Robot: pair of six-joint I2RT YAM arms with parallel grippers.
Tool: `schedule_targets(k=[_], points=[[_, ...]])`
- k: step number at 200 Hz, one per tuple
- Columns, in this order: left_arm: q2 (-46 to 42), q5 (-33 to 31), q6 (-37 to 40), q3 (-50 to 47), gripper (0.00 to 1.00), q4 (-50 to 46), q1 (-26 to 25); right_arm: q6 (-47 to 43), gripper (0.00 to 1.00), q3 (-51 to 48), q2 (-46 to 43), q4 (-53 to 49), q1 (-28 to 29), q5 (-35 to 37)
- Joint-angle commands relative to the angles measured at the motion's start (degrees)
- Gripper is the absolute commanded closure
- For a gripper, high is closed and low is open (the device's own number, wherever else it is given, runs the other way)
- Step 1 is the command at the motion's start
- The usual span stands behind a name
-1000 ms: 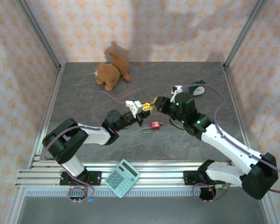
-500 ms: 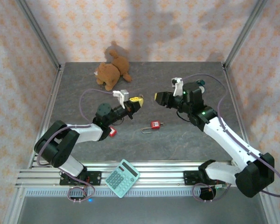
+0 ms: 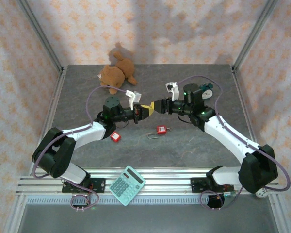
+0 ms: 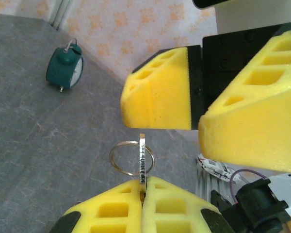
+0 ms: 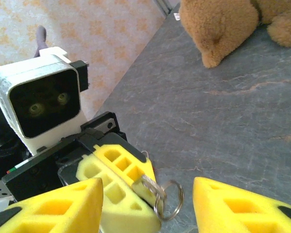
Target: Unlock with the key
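Key handover mid-air: left jaws clamped key [image 4: 142, 162], right jaws stood wide, flanking it. Next move needed right closing, left releasing; padlock [image 3: 161, 129] lay on desk [image 3: 87, 92].

Looks like a robot-lab test cell: grey stone-look tabletop [image 3: 184, 150] boxed by aluminium frame posts [image 3: 41, 33] at 10 and 2 o'clock, orange-flowered backdrop [image 3: 150, 34] at 12, slotted aluminium rail [image 3: 169, 182] at 6.

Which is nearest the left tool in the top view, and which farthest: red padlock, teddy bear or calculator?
1. Red padlock, just right of the left tool, toward the bases.
2. Teddy bear, back left.
3. Calculator, on the rails at the near edge.
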Motion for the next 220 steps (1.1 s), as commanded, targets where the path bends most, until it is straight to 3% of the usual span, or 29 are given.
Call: schedule_targets(k=[1,56,98,127,143,165,183,193,220], points=[[-0.54,3.52,-0.90,1.97,1.00,-0.71,0.10,-0.01,0.52,1.22,1.36,3.82,-0.24,-3.38],[-0.56,4.04,-0.36,2.78,1.00,-1.26,0.32,1.65,0.66,0.46,2.11,4.84,-0.24,-5.95],[0.67,4.83,-1.98,3.52,1.00,0.08,0.41,2.62,0.90,-0.53,1.91,5.38,-0.24,-6.54],[1.04,4.95,-3.96,3.31,0.97,2.11,1.07,3.49,0.98,-1.45,1.04,5.89,-0.24,-6.04],[1.04,4.69,-4.38,3.13,0.82,2.33,1.49,3.95,0.99,-1.80,0.39,5.99,-0.23,-4.82],[0.71,3.20,-4.64,2.13,0.73,3.34,1.61,4.88,1.00,-2.20,-0.79,6.25,-0.24,-2.16],[-0.45,-0.75,-3.41,-0.22,0.65,4.67,1.71,5.05,1.00,-2.67,-1.64,6.26,-0.24,1.15],[-1.44,-3.40,-2.14,-1.67,0.51,4.78,1.81,4.80,1.00,-2.90,-1.93,5.87,-0.24,3.57],[-5.24,-12.01,-0.22,-5.74,0.37,4.52,1.88,4.68,1.00,-3.72,-2.98,5.37,-0.24,8.49]])
